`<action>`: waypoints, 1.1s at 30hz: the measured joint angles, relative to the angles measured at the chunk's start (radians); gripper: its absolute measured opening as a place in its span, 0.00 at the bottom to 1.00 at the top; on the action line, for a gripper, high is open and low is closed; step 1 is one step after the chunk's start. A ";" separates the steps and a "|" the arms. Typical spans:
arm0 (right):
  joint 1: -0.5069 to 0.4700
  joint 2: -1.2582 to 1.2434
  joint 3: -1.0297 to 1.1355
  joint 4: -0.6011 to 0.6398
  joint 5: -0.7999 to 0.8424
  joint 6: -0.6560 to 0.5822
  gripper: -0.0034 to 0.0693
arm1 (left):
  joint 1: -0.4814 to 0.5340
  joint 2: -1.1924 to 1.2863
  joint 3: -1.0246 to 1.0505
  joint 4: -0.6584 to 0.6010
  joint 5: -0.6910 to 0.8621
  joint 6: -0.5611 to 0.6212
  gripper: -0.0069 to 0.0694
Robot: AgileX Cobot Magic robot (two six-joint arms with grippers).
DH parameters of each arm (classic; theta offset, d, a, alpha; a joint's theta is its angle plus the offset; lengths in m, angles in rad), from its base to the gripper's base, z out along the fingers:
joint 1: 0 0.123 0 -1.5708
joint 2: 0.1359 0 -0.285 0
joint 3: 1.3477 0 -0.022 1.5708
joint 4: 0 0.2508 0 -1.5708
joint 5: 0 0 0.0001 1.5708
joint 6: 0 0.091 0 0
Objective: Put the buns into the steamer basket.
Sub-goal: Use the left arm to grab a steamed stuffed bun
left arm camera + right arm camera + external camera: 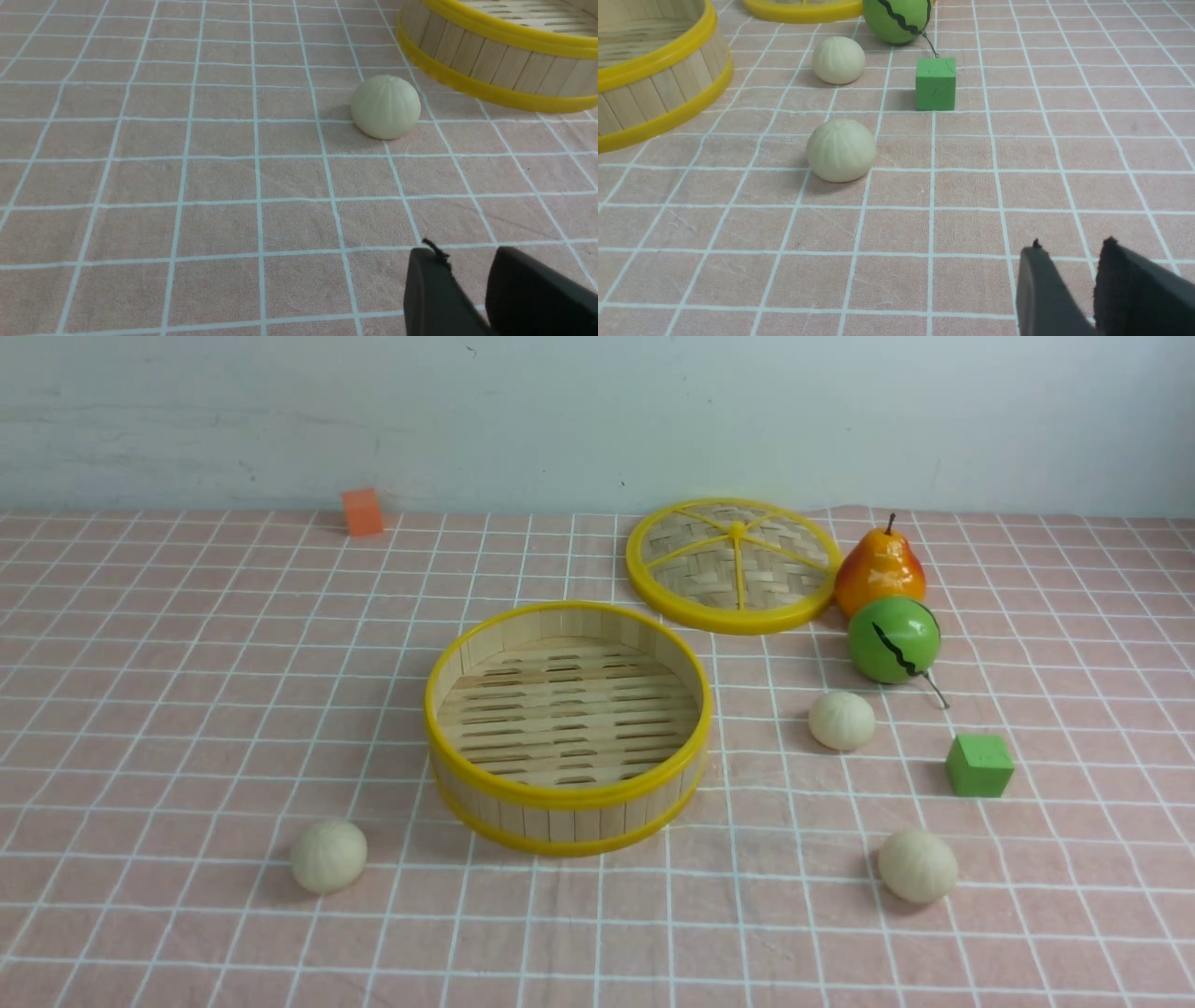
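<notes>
**3 buns out, basket open and ready**

Far left first: left claw low over the desk, part open with a small gap, holding nothing, pointed toward the left bun. Near the steamer basket but not touching it, so likely a short, easy carry. Small orange block far back, out of the way.

In the middle, the basket: open, nothing inside, likely put where both arms can reach. Lid flat behind it, leaving the top free for dropping buns in.

On the right, the far bun and the near bun, well apart. Close by: pear, green ball, green cube. Not for the basket, so best not bumped. Right claw also part open and holding nothing, facing the near bun.
</notes>
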 joint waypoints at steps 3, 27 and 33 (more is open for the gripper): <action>0.000 0.000 0.000 0.000 0.000 0.000 0.32 | 0.000 0.000 0.000 0.000 0.000 0.000 0.33; 0.000 0.000 0.000 0.000 0.000 0.000 0.34 | 0.000 0.000 0.000 0.000 0.000 0.000 0.35; 0.000 0.000 0.000 0.000 0.000 0.000 0.35 | 0.000 0.000 0.000 0.000 0.000 0.000 0.36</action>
